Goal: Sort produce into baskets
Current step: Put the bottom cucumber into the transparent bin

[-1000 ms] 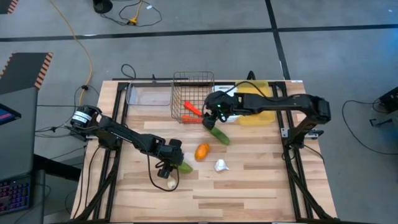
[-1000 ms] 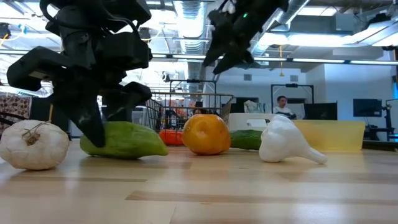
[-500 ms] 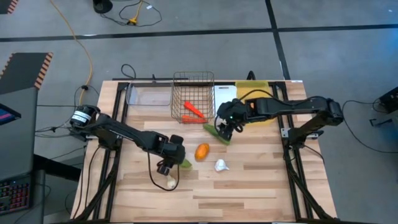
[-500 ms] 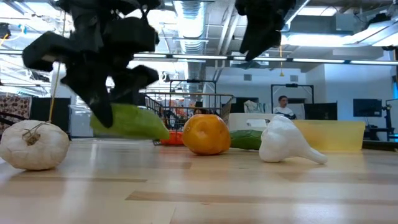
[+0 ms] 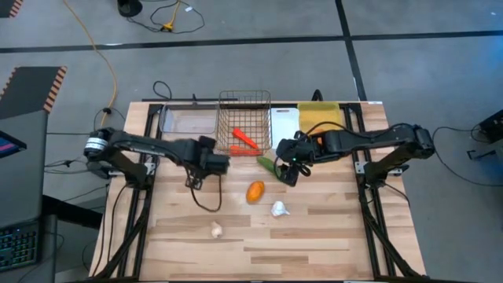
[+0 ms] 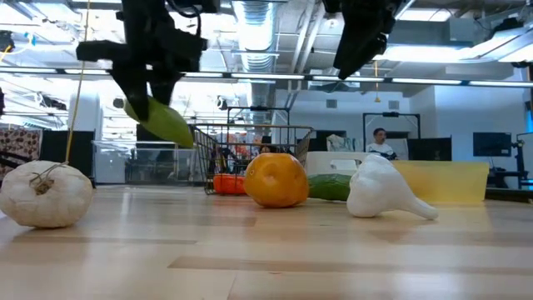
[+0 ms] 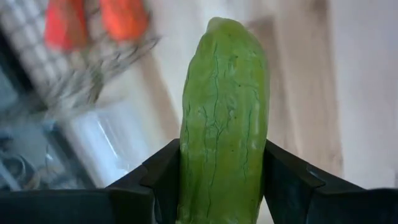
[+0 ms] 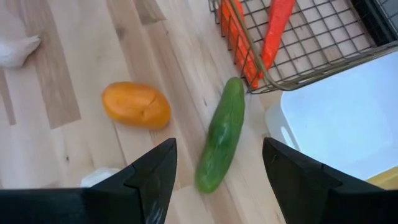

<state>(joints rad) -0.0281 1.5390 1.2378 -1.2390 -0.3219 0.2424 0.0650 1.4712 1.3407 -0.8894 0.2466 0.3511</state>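
- Left gripper (image 5: 214, 160): raised above the pale wooden desk (image 5: 330, 236), just in front of the dark wire-mesh basket (image 5: 244, 118), fingers closed on 1 wrinkled green cucumber (image 7: 225, 118). The low view shows this cucumber clear of the desk surface and tilted.
- Right gripper (image 5: 288, 163): hovers with fingers spread and nothing between them, over the 2nd, smooth green cucumber (image 8: 221, 134). That cucumber lies flat on the desk with 1 end near the front right corner of the wire-mesh basket and beside the white bin (image 8: 336, 118).
- Wire-mesh basket: stands at the middle of the desk's far edge and holds 2 orange-red carrots (image 5: 244, 142).
- Clear plastic tray (image 5: 187, 119): at the far edge, left of the wire-mesh basket.
- White bin and yellow bin (image 5: 320, 118): at the far edge, right of the wire-mesh basket, white nearest it.
- Oblong orange (image 5: 255, 192) pepper: loose on the desk near its centre.
- White garlic bulb with a pointed stem (image 5: 279, 208): just right of and nearer the front edge than the orange pepper.
- 2nd white garlic bulb (image 5: 216, 230): lies apart, toward the front left of the desk.
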